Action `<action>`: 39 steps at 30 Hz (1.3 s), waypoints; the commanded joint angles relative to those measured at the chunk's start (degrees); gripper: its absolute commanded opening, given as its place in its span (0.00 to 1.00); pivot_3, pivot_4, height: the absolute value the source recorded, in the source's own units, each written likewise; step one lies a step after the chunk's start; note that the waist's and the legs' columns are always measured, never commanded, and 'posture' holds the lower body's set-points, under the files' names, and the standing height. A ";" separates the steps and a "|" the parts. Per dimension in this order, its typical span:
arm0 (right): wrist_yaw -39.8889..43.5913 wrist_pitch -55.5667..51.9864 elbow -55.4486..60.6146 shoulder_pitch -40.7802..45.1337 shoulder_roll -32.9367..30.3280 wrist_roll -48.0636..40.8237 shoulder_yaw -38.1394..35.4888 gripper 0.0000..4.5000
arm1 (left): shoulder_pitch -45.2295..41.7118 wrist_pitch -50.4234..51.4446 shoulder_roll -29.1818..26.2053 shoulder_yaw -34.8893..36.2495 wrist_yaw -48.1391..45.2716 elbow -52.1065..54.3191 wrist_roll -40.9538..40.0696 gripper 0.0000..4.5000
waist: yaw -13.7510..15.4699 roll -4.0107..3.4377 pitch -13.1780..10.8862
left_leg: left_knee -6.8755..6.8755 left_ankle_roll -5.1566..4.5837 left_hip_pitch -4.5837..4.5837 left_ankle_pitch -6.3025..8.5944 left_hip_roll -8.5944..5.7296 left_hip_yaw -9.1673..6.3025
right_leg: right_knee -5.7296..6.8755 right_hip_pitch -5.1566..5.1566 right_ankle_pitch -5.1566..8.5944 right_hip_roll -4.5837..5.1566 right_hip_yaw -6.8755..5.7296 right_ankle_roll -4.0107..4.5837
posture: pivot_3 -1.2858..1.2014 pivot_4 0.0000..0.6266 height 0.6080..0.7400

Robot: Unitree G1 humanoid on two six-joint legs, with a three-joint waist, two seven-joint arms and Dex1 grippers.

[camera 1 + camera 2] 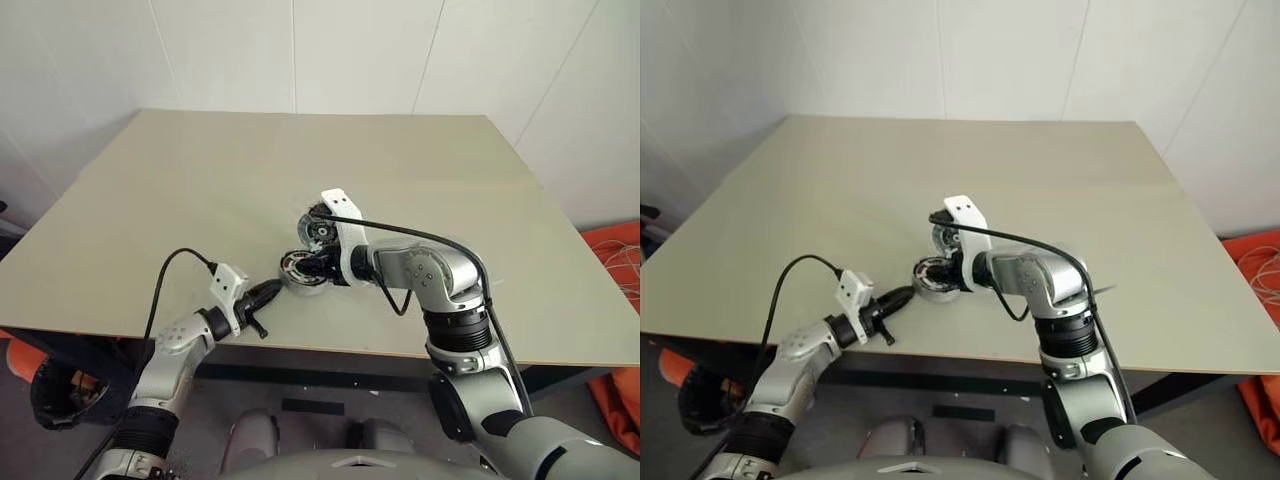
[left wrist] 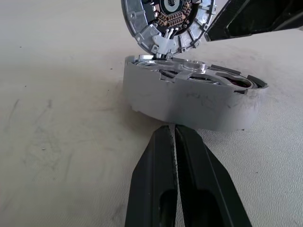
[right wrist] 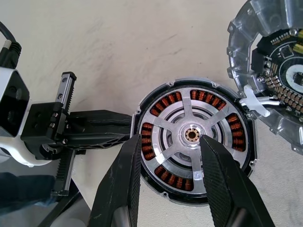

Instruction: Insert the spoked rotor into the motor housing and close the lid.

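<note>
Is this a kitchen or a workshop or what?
Probably a workshop or a robot test room, not a kitchen. A plain table stands against bare white walls, and on it lies a motor housing with copper windings, its spoked rotor inside and its lid open.

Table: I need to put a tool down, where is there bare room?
The table is bare along its far and side edges. Crowded near the front middle: motor housing, open lid, left gripper and right gripper.

The lid [image 3: 277,71] is cut off at the picture's edge; the right arm hides part of the motor housing [image 1: 300,272].
</note>
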State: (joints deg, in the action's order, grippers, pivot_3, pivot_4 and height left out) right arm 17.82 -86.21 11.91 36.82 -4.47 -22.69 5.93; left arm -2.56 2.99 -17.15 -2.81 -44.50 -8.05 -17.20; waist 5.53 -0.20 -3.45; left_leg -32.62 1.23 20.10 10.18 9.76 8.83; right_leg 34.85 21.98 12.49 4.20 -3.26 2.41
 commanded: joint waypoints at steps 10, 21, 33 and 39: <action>10.31 11.30 7.30 -3.78 -11.08 -3.21 4.90 0.48 | 5.66 5.72 -4.32 3.07 -4.64 10.56 -7.54 0.04 | 0.14 0.01 0.00 | -0.02 -0.04 0.01 0.02 -0.01 0.00 | -0.02 -0.02 0.00 0.00 0.00 0.00 | 0.52 0.00 1.00; 31.22 42.46 8.89 -5.87 -32.88 6.73 19.90 0.48 | 7.04 11.13 -2.81 2.33 0.79 21.03 -8.27 0.04 | 0.01 0.05 0.01 | -0.21 -0.28 -0.15 0.16 0.04 0.00 | -0.04 -0.31 0.01 0.00 0.00 -0.02 | 0.52 0.00 1.00; 35.63 52.56 -1.66 -1.03 -27.42 16.90 27.34 0.48 | 7.73 17.92 -2.39 2.09 6.75 30.74 -10.53 0.04 | -0.18 0.06 0.01 | -0.39 -0.42 -0.12 0.24 0.05 0.00 | 0.00 -0.36 0.01 -0.01 -0.01 0.00 | 0.52 0.00 1.00; 36.45 54.57 -4.26 -0.63 -25.16 19.94 28.59 0.48 | 5.68 22.13 -1.06 0.28 11.39 34.66 -10.45 0.04 | -0.14 0.06 0.01 | -0.41 -0.50 -0.10 0.28 0.03 -0.02 | 0.00 -0.42 0.00 -0.01 -0.01 0.01 | 0.52 0.00 1.00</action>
State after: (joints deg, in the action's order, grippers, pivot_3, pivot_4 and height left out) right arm 53.90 -33.26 7.53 34.69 -29.91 -3.94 34.54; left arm 4.42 24.22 -18.48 -2.28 -34.46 23.25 -26.90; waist 5.39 -0.14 -3.44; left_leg -33.05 0.73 20.00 10.46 9.80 8.81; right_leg 34.85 21.55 12.49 4.19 -3.27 2.42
